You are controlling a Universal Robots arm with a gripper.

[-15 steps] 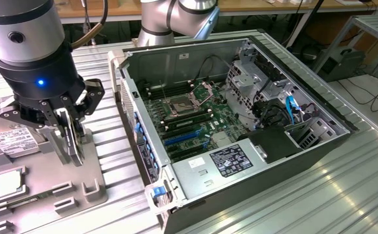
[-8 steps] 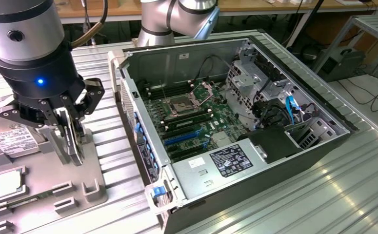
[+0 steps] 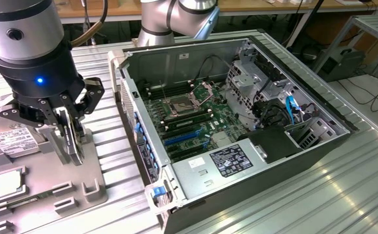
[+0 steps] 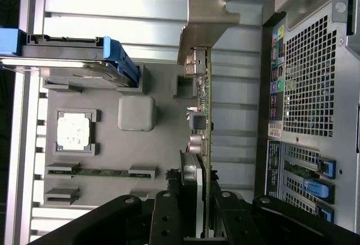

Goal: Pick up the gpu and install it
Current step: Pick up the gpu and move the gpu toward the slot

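As the gripper hangs over the grey parts tray, fingers clamped on the gpu, card held edge-on, silvery bracket at its far end, open computer case just beside, on the exterior view's right

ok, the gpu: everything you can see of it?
The gpu is a thin card, edge-on: a board with small components and a silvery metal end bracket, bent at its tip. It stands on edge, gripped between the jaws at the end opposite the bracket, over the grey parts tray beside the open computer case.
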